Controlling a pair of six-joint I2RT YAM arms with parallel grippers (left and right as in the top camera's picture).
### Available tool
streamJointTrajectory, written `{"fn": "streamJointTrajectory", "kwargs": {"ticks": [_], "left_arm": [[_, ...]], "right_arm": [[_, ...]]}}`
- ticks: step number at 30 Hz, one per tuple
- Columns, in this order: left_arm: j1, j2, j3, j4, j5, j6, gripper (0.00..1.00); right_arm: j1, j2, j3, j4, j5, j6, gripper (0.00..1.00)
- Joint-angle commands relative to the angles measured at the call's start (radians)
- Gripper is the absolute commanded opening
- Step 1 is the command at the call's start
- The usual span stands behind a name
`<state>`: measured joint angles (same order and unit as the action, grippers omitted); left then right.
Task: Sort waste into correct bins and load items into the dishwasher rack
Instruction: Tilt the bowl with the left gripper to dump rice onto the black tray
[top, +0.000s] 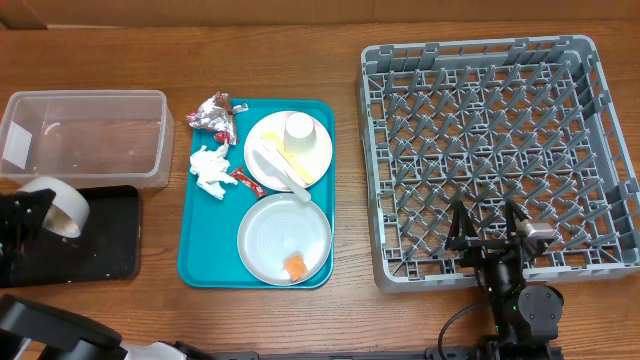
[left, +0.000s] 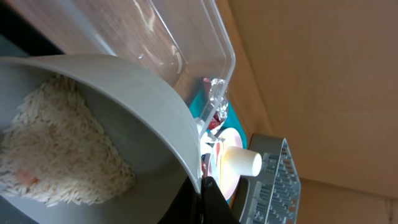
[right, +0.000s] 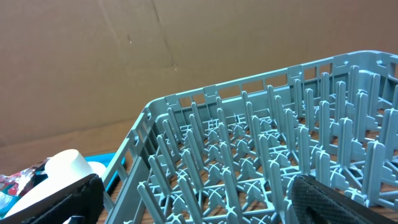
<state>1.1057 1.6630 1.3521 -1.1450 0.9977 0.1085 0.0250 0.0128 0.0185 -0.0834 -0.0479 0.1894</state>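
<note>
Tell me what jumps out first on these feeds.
The big grey dishwasher rack fills the right side, with nothing loaded and the open right hand over its near edge. At far left, the left hand holds a bowl of white rice tipped above the black tray, beside the clear tub.

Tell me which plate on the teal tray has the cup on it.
The far white plate, with the cup standing on it; the near grey plate holds an orange cube instead.

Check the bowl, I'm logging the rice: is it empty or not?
Not empty. The left wrist view shows the bowl tilted, with a heap of white rice lying inside it.
</note>
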Motion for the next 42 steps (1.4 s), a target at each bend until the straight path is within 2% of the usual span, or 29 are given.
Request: {"fn": "streamJointTrajectory", "kwargs": {"ticks": [1, 9, 20, 33, 42], "left_arm": [[0.031, 0.001, -0.065, 0.034, 0.090, 0.046, 0.04], [0.032, 0.001, -0.095, 0.057, 0.204, 0.174, 0.04], [0.032, 0.001, -0.095, 0.019, 0.288, 0.195, 0.04], [0.033, 0.001, -0.156, 0.026, 0.290, 0.272, 0.05], [0.034, 0.001, -0.205, 0.079, 0.274, 0.274, 0.07]], "right_arm": [[-0.007, -0.010, -0.010, 0.003, 0.001, -0.004, 1.00], [-0.007, -0.010, -0.010, 0.003, 0.001, -0.004, 1.00], [-0.007, -0.010, -0.010, 0.003, 0.001, -0.004, 1.00], [-0.007, -0.010, -0.010, 0.003, 0.001, -0.003, 1.00], [-0.006, -0.010, -0.010, 0.003, 0.001, -0.004, 1.00]]}}
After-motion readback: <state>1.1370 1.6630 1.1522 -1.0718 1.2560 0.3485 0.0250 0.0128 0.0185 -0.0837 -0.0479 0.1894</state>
